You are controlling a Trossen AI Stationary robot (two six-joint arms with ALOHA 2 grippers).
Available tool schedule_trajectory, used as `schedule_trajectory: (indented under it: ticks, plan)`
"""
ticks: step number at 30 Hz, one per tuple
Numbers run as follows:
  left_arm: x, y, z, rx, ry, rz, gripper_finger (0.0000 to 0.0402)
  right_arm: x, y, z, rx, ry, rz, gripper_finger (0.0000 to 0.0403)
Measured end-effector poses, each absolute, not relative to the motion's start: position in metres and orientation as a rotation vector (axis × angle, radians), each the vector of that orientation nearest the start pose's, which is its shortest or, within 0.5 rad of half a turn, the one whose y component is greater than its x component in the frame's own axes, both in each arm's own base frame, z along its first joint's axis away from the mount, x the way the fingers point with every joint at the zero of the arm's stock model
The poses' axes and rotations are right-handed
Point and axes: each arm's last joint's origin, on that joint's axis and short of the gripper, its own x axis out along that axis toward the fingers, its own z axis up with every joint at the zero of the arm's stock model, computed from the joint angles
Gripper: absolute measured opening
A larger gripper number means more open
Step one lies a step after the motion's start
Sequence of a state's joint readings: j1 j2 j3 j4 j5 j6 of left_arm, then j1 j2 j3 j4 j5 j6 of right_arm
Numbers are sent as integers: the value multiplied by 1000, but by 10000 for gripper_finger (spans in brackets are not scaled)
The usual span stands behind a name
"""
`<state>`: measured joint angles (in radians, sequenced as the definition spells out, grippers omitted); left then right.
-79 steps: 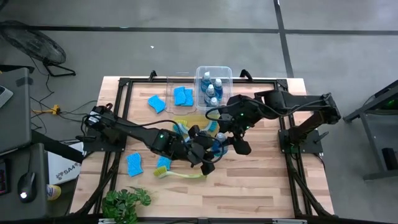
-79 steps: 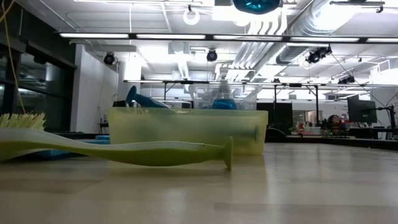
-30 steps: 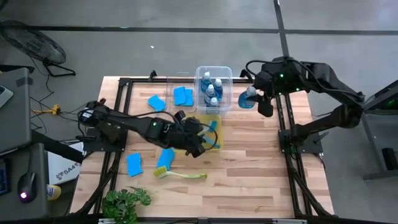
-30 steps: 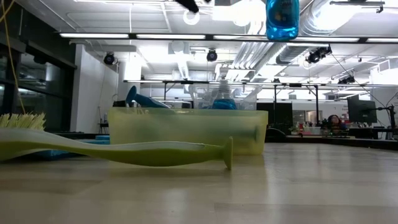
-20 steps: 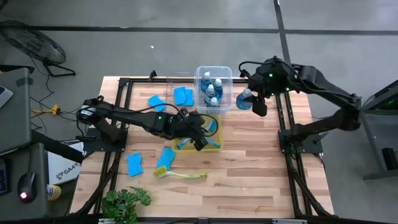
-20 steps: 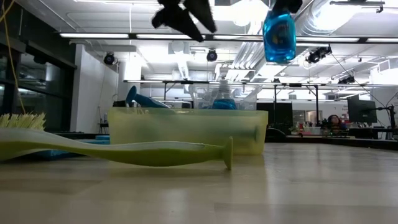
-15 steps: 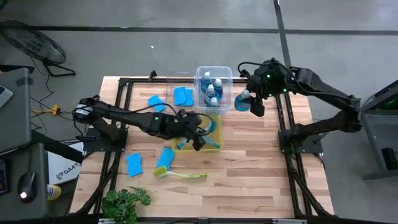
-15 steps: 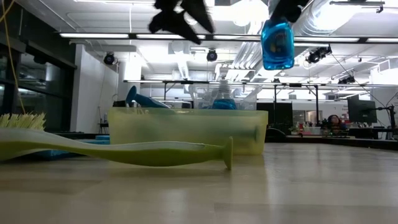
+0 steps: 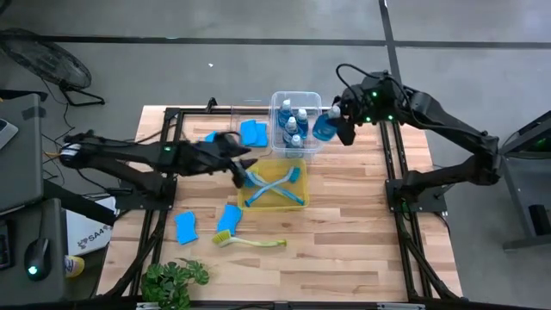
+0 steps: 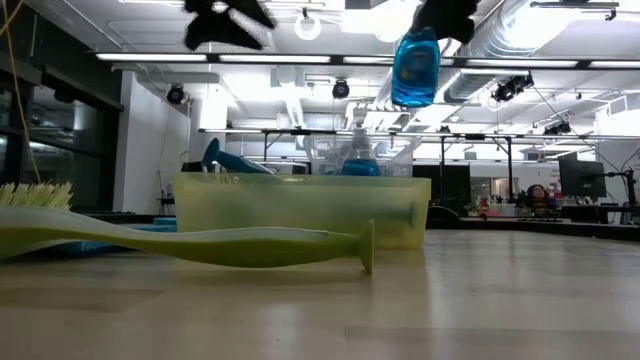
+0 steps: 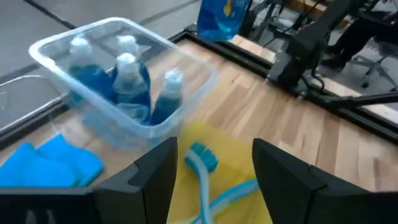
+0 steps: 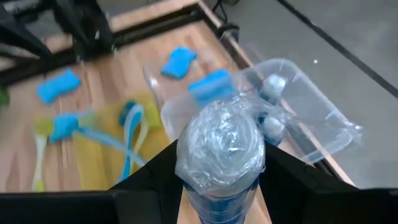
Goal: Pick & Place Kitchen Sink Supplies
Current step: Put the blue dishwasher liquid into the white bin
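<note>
— Over the bench (image 9: 344, 232) from above, what's already sorted?

— Several small clear bottles of blue liquid with white caps (image 9: 294, 127) stand in the clear plastic bin (image 9: 277, 103) at the far edge. Two long-handled blue dish brushes (image 9: 274, 184) lie crossed in the yellow plastic bin (image 9: 297, 204) just nearer. The right end effector (image 9: 337, 123) grips another blue-liquid bottle (image 9: 325, 126) in the air beside the clear bin's right wall. The left end effector (image 9: 238, 167) hangs empty, fingers apart, beside the yellow bin's left side.

— And what's left?

— My guess: a yellow-green dish brush (image 9: 250, 241) and blue rectangular sponges (image 9: 186, 227) lying loose toward the near-left corner, plus more sponges by the far edge.

— From bench level?

— The held bottle (image 10: 415, 66) hangs high; the yellow-green brush (image 10: 180, 245) lies in front of the yellow bin (image 10: 300, 208).

— Left wrist camera?

— Spread dark fingers (image 11: 154, 176), nothing between them; the bottled bin (image 11: 56, 50) and brushes (image 11: 205, 163) lie ahead.

— Right wrist camera?

— The bottle's cap (image 12: 221, 147) fills the grip, with the clear bin (image 12: 323, 124) below. I'd call it roughly halfway.
</note>
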<state>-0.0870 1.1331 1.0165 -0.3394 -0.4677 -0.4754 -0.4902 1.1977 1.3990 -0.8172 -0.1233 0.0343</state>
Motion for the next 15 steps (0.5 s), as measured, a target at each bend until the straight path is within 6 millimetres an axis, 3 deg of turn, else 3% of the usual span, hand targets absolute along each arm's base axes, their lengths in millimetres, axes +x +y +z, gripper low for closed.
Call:
schedule_trajectory:
  ticks: [9, 15]
  plan:
    - [178, 8, 334, -321, 224, 431, 200, 231, -128, 395, 332, 485, -424, 165]
    - [150, 8, 341, -316, 139, 390, 200, 249, -143, 376, 358, 536, -545, 165]
